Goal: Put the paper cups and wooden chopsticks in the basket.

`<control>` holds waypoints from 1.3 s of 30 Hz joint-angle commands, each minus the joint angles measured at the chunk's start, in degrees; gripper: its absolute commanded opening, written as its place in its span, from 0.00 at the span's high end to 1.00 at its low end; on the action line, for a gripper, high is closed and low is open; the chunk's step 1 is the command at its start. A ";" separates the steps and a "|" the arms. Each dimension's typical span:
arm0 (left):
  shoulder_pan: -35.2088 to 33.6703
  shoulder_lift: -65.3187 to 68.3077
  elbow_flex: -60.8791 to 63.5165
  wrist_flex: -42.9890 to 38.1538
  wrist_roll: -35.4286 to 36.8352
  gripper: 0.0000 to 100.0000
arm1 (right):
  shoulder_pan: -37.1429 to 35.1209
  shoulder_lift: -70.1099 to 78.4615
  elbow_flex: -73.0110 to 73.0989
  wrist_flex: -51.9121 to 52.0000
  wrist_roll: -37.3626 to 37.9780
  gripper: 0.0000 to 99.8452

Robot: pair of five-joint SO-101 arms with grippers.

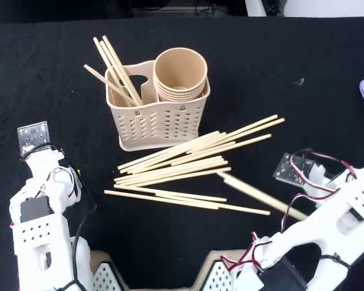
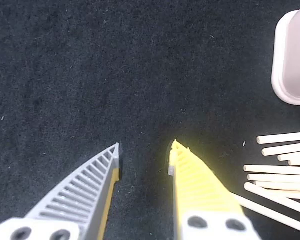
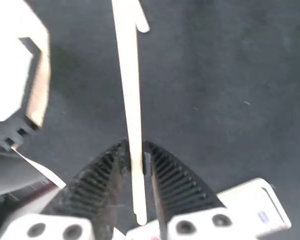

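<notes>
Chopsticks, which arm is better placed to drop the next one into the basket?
Right, most likely. The right end effector is shut on two chopsticks, ready to carry to the basket. The left end effector is open and empty above bare cloth, beside the loose chopsticks.

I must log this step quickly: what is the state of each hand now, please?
Left hand: open, holding nothing.
Right hand: closed on two wooden chopsticks.
</notes>
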 commanded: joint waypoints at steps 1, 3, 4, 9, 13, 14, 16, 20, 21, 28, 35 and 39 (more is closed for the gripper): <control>-0.13 -0.53 -0.75 -1.23 0.44 0.83 | -1.67 -0.22 -5.58 0.70 -3.08 0.99; -0.13 -0.53 -0.75 -1.23 0.44 0.83 | -3.60 -0.22 -7.69 0.35 -8.35 0.99; -0.13 -0.53 -0.75 -1.23 0.44 0.83 | -4.92 -0.22 -8.31 -0.18 -10.99 0.99; -0.13 -0.53 -0.75 -1.23 0.44 0.83 | -13.63 -0.22 -9.45 -9.23 -31.47 0.99; -0.13 -0.53 -0.75 -1.23 0.44 0.83 | -20.22 -0.22 -10.33 -19.87 -50.20 0.99; -0.13 -0.53 -0.75 -1.23 0.44 0.83 | -21.54 -0.22 -11.30 -21.45 -54.07 0.99; -0.13 -0.53 -0.75 -1.23 0.53 0.83 | -24.26 -0.22 -14.73 -23.21 -61.71 0.99; -0.04 -0.53 -0.75 -1.23 0.62 0.83 | -29.80 -0.22 -24.13 -23.12 -76.40 0.99; -0.04 -0.53 -0.75 -1.23 0.62 0.83 | -31.30 -0.22 -25.98 -23.12 -79.47 0.99; -0.04 -0.53 -0.57 -1.23 0.70 0.83 | -42.99 -0.22 -33.10 -23.56 -97.23 0.99; 0.04 -0.53 -0.48 -1.23 0.70 0.83 | -54.33 -0.22 -45.23 -23.12 -107.78 0.99; 0.04 -0.53 -0.48 -1.23 0.70 0.83 | -62.15 -0.22 -48.48 -23.12 -111.56 0.99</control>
